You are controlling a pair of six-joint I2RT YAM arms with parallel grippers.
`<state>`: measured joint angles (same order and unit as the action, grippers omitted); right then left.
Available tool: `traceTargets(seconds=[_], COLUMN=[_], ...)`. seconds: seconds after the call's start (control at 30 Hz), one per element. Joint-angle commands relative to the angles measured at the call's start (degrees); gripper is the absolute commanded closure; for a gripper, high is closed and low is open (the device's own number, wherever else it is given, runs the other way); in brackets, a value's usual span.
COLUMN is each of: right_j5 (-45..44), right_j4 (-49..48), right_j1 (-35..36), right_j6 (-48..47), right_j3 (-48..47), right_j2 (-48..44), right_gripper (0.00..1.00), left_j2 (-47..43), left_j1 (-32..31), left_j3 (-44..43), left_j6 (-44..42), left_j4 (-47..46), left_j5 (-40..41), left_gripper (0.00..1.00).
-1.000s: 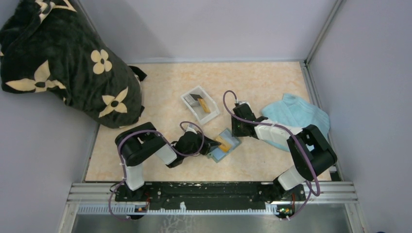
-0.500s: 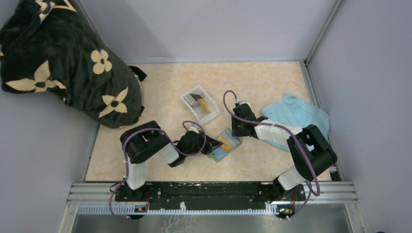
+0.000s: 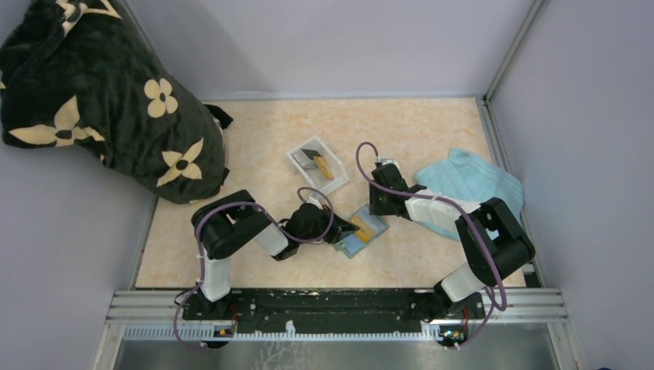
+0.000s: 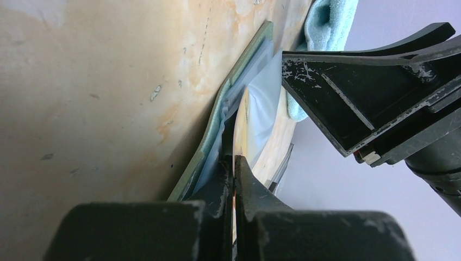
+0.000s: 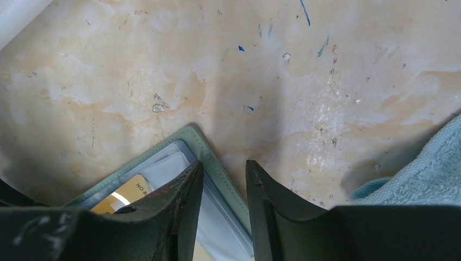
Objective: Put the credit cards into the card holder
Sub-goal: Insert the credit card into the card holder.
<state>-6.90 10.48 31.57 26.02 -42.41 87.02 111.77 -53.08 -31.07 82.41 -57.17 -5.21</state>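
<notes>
Mid-table, the card holder point(image 3: 356, 245) lies open, left gripper point(image 3: 347, 229) pinched tight on an orange card point(image 3: 359, 226) at its slot, right gripper point(image 3: 379, 208) half-spread over the far rim, gripping nothing. Card could buckle or shove the holder if it misses. Scuffed marbled table point(image 3: 416, 131), grey walls point(image 3: 347, 46), blue towel point(image 3: 470, 181) nearby

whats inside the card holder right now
An orange-yellow card lies in the open card holder, one end pinched by the left gripper. It sits in a slot.
</notes>
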Motion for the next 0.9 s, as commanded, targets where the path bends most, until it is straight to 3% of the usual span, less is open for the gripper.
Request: traceTargets(seconds=[0.0,0.33,0.63,0.87], right_j5=[3.4,3.4,3.4,3.2], right_j4=[4.4,4.5,4.5,4.7], right_j1=[0.2,0.2,0.2,0.2], right_j6=[0.3,0.2,0.6,0.7], right_j3=[3.2,3.5,3.4,3.6], right_j2=[2.9,3.6,3.8,3.6], right_gripper=[0.62,0.62,0.63,0.63], left_j2=[2.4,5.4,4.2,-0.4], left_j1=[-0.7,-0.3,-0.2,-0.2], left_j3=[-0.3,-1.6,-2.2,-2.0], left_j6=[-1.8,-1.6,-2.9,-4.4], left_j4=[6.8,3.6,6.0,15.6], left_j5=[-2.7,-6.4,-6.5,-4.8], left_gripper=[1.00,1.00,0.73,0.68])
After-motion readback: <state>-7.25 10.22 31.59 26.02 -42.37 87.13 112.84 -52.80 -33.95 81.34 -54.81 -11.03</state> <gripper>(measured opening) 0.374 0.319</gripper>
